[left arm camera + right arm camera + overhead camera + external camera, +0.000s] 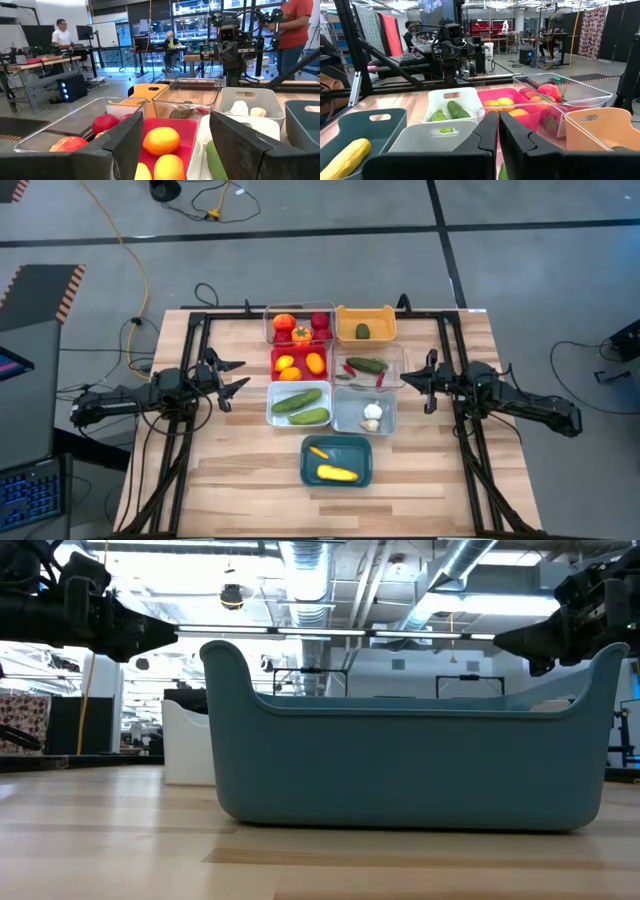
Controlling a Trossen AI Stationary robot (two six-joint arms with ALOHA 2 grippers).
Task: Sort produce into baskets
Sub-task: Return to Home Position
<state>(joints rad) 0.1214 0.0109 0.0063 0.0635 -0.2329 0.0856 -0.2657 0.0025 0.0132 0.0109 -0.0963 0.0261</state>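
Seven baskets stand together mid-table. The clear basket (298,325) holds red tomatoes and the orange basket (365,323) holds a green piece. The red basket (300,362) holds orange and yellow fruits. A second clear basket (368,367) holds a cucumber and red chilies. The white basket (299,403) holds two cucumbers, the pale grey-blue basket (365,413) holds garlic, and the teal basket (337,461) holds yellow corn. My left gripper (235,377) hangs open and empty left of the baskets, as the left wrist view (176,125) shows. My right gripper (420,377) hangs shut and empty right of them, as the right wrist view (498,122) shows.
A black frame (200,320) runs along the table's far, left and right sides. Bare wood lies at the near edge (330,515) and beside the baskets. The teal basket (410,750) fills the low view. People stand and sit in the room beyond (62,35).
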